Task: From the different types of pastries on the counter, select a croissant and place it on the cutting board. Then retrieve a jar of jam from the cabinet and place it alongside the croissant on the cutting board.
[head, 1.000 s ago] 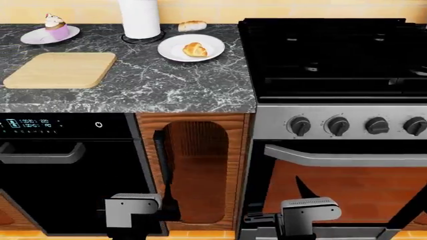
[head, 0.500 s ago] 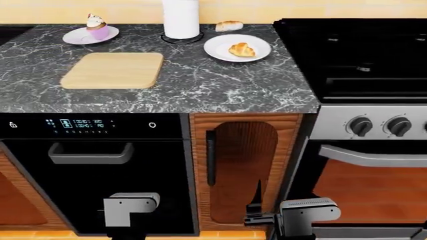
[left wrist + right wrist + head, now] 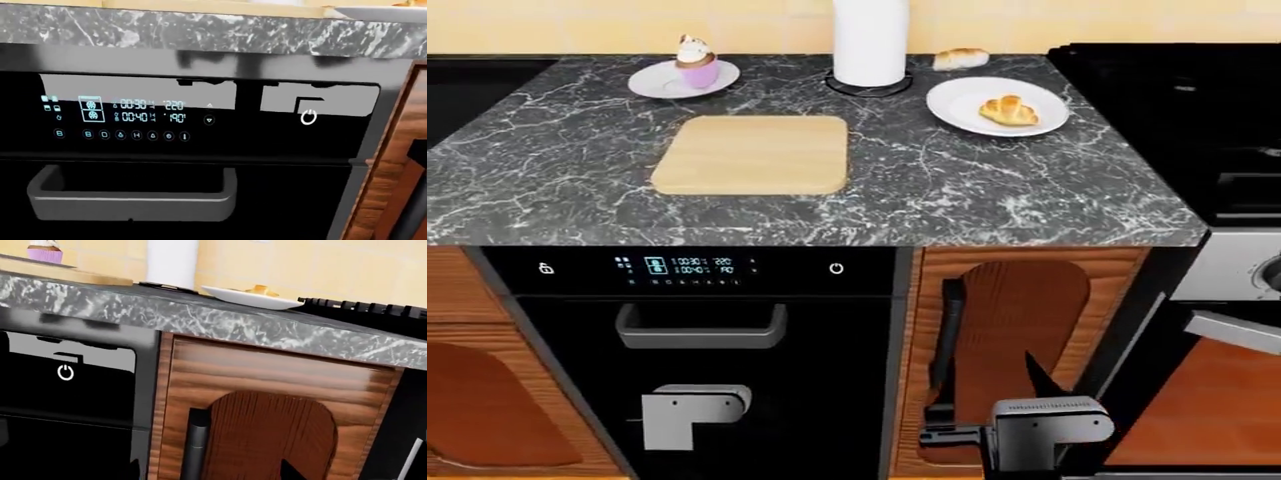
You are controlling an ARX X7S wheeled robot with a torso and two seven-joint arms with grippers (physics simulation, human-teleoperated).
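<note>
We had not yet touched anything: the croissant (image 3: 1008, 109) lay on a round white plate (image 3: 954, 101) at the right rear of the counter (image 3: 587, 190), and the cutting board (image 3: 754, 154) sat bare near the middle of the worktop, well apart from that plate. Of the other 2 pastries, the cupcake (image 3: 697, 61) stood on its own plate at the left rear, and the pale bread roll (image 3: 962, 59) lay directly on the counter beside the paper-towel roll (image 3: 870, 40).

Both arms hung low in front of the cabinetry, far below the worktop. In the head view only the wrist housings and the right gripper's fingers showed at the bottom edge, the left arm (image 3: 694, 413) before the black oven (image 3: 701, 380) and the right arm (image 3: 1034, 428) before the narrow wooden cabinet door (image 3: 1014, 340). No fingers of the left gripper appeared in any of the 3 views, so we could not tell how far open its jaws stood; we saw nothing held.

We judged the step in hand to be the approach, ahead of step 1, picking the croissant. The next move called for raising the right arm above the counter edge, reaching over the plate, and coming down on the croissant with jaws spread. The jar of jam was not visible anywhere.
</note>
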